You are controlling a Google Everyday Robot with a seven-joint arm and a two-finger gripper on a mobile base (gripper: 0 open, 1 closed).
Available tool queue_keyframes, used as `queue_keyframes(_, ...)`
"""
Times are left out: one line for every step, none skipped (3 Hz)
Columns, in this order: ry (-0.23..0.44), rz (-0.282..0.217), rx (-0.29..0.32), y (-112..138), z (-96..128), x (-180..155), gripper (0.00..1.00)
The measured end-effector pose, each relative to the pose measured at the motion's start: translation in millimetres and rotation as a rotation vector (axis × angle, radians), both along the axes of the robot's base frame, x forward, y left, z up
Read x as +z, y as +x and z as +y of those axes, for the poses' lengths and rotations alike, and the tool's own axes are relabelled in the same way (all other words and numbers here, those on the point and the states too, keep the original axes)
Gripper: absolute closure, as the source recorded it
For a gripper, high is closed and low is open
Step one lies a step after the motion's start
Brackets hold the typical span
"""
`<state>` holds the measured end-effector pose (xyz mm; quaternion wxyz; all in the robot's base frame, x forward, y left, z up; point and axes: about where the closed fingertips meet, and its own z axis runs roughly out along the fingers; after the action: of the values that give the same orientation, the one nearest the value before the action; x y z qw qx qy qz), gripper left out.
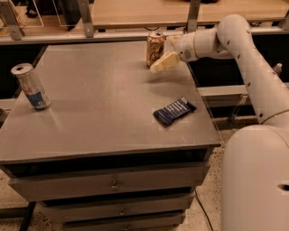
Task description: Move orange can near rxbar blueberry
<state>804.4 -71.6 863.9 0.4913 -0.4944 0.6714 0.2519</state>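
The orange can point(155, 48) stands upright near the far right edge of the grey tabletop point(99, 103). My gripper point(162, 54) is at the can's right side and open. One cream finger point(165, 62) reaches in front of the can's lower right and the other sits behind it by the can's top. I cannot tell whether the fingers touch the can. The rxbar blueberry point(174, 111), a dark navy wrapper, lies flat on the tabletop nearer the front right, well apart from the can.
A taller silver-and-blue can point(31, 86) stands near the table's left edge. The tabletop sits on a cabinet with drawers point(113, 185). My white arm point(253, 63) and base point(257, 180) fill the right side. A wooden shelf with posts point(135, 13) runs behind the table.
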Motion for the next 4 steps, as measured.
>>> queue_keyframes(0.043, -0.009, 0.027, 5, 19, 2, 0.0)
queue_keyframes(0.089, -0.013, 0.052, 7, 34, 4, 0.18)
queue_keyframes(0.113, -0.009, 0.076, 7, 46, 7, 0.41)
queue_keyframes(0.135, 0.019, 0.089, 5, 48, 9, 0.65)
